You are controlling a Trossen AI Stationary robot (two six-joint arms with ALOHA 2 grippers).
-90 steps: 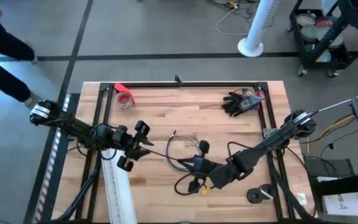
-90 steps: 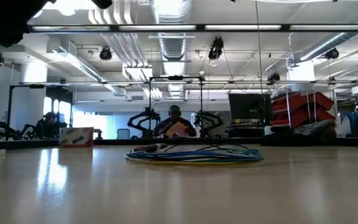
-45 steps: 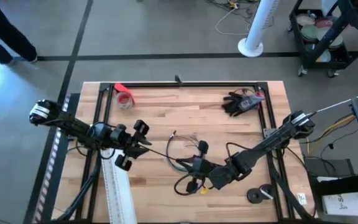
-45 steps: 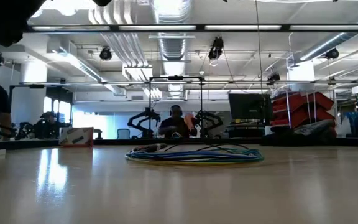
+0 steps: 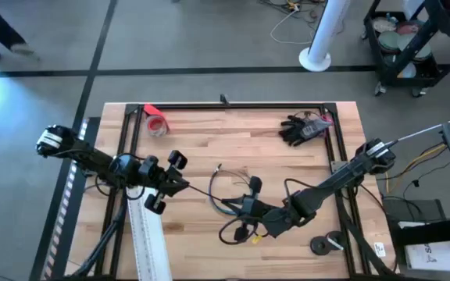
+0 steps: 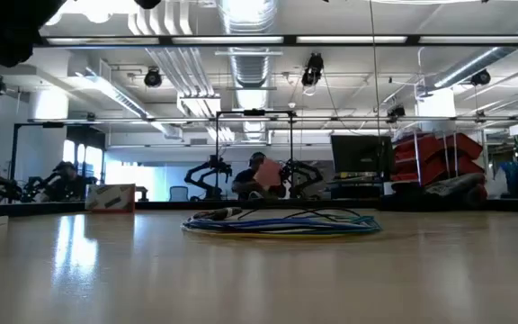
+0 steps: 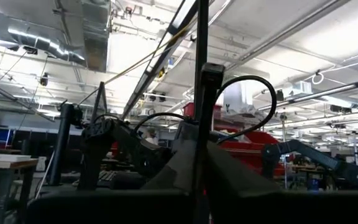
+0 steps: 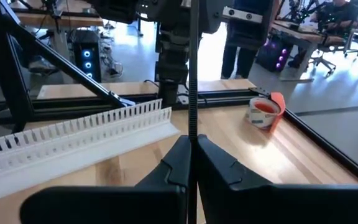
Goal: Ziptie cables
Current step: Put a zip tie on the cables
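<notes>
High view — thin looped cables [image 5: 229, 199] on wood-plank table [image 5: 233, 144], right hand [image 5: 250, 212] above them.

I'm looking at two dark, slim, jointed arms. The left arm [image 5: 92, 160], at the left of the overhead frame, is wearing a white band with dark stripes near its outer end, and black rounded knobs are sticking out around its wrist. The right arm [image 5: 342, 178], at the lower right, is showing a pale ring at its elbow joint and black cords looping along it. In the right wrist frame, its fingers [image 8: 173, 165] are showing matte black and wedge-shaped.
</notes>
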